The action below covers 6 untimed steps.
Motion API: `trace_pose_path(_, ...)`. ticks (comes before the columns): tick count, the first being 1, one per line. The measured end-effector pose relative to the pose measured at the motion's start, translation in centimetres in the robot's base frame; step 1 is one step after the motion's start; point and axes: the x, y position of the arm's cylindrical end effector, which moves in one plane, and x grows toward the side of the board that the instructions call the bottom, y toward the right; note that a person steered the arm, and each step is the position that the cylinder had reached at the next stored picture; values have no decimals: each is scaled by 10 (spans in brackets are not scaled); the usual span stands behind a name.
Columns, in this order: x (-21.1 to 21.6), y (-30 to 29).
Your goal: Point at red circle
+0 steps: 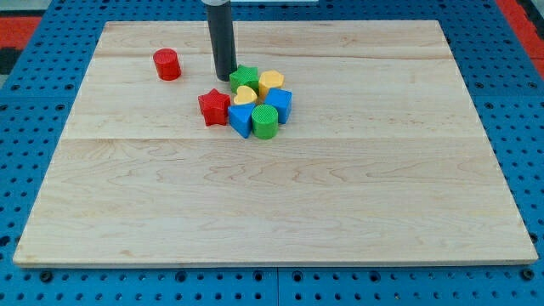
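Note:
The red circle [167,65] is a short red cylinder standing alone near the view's upper left of the wooden board [272,195]. My tip [225,78] rests on the board to the right of the red circle, apart from it. The tip sits just left of a green block [246,79] at the top of a cluster. The cluster also holds a red star [214,107], a yellow heart [271,82], a second yellow block [245,95], a blue block [280,104], a blue triangle [240,120] and a green cylinder [264,121].
The board lies on a blue pegboard table [34,102]. Red matting [17,30] shows at the view's top corners.

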Motion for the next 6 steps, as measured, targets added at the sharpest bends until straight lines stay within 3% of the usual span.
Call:
trace_pose_path(1, 0, 1)
trace_pose_path(3, -69, -44)
trace_pose_path(4, -72, -99)
trace_pose_path(6, -56, -126)
